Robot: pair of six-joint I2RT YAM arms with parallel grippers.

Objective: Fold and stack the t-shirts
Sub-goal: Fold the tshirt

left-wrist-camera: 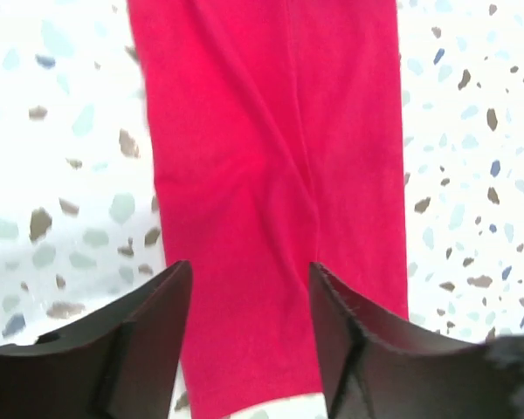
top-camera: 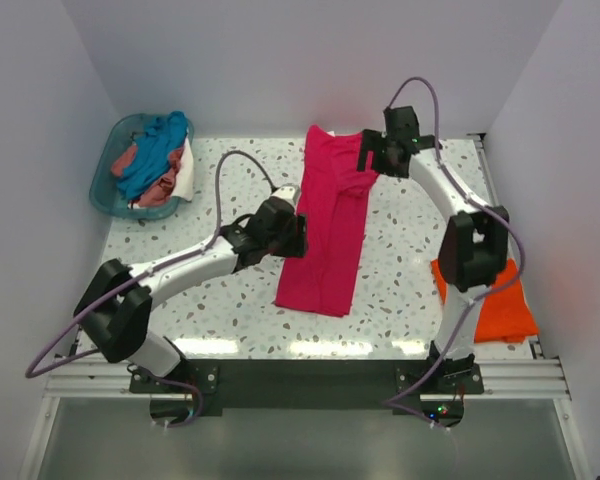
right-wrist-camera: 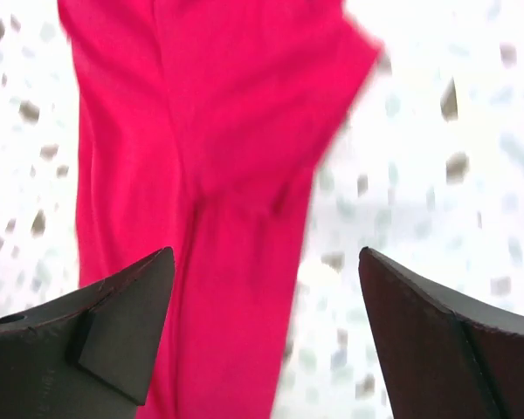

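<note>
1. The magenta t-shirt [top-camera: 325, 230] lies flat on the table [top-camera: 400, 290] as a long narrow strip, folded lengthwise. The left gripper [left-wrist-camera: 249, 332] hovers over the strip's edge about halfway along, fingers spread with nothing between them; the cloth runs ahead of it and under its jaws.
2. The right gripper [right-wrist-camera: 266, 323] hangs over the strip's far end by the sleeve, jaws wide apart and empty — the sleeve flap sticks out ahead of it and to its right.
3. Risk: that sleeve flap looks loose and creased, so the next fold could trap it askew and leave a lumpy, lopsided bundle.
4. Risk: if either gripper comes down on one layer only, the strip may peel open instead of folding over as a whole.
5. Risk: uneven lifting by the two arms would skew the strip, since soft cotton slides easily on the smooth tabletop.
6. The folded orange t-shirt [top-camera: 490, 295] sits behind the right gripper, beside that arm's elbow; more tees fill the teal basin [top-camera: 110, 180], well off to the left gripper's left.
7. Writing — none can be read; no label or brand shows in any view
</note>
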